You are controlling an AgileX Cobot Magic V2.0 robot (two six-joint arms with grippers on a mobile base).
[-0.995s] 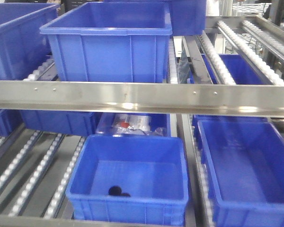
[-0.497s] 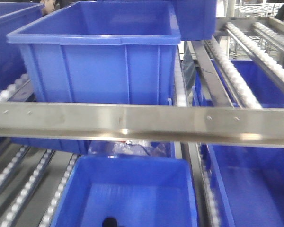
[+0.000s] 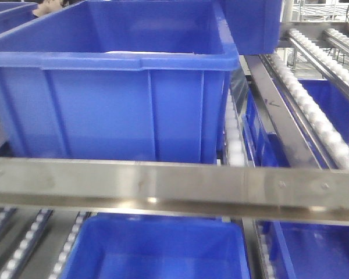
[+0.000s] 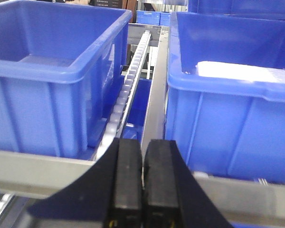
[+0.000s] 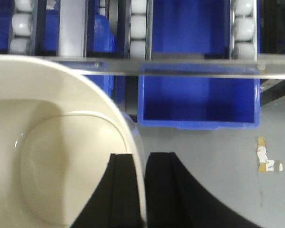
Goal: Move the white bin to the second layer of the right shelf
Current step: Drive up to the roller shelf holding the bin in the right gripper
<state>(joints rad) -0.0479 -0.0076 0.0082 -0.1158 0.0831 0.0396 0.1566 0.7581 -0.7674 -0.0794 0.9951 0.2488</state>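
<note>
Right tool (image 5: 143, 190) pinches the white bin (image 5: 52, 142) by its rim above the floor (image 5: 204, 175). Left tool (image 4: 142, 185) pressed together, facing blue crates (image 4: 52, 71).

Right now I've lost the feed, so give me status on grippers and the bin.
Left gripper shut, empty. Right gripper shut on white bin rim. Steel front rail and blue crate ahead.

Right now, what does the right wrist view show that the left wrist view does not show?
Only the right wrist view shows the white bin, its rim pinched between the right gripper pads, and a grey floor with tape scraps. Only the left wrist view shows the empty, shut left gripper before two tall blue crates. Both show white roller tracks and a steel front rail.
</note>
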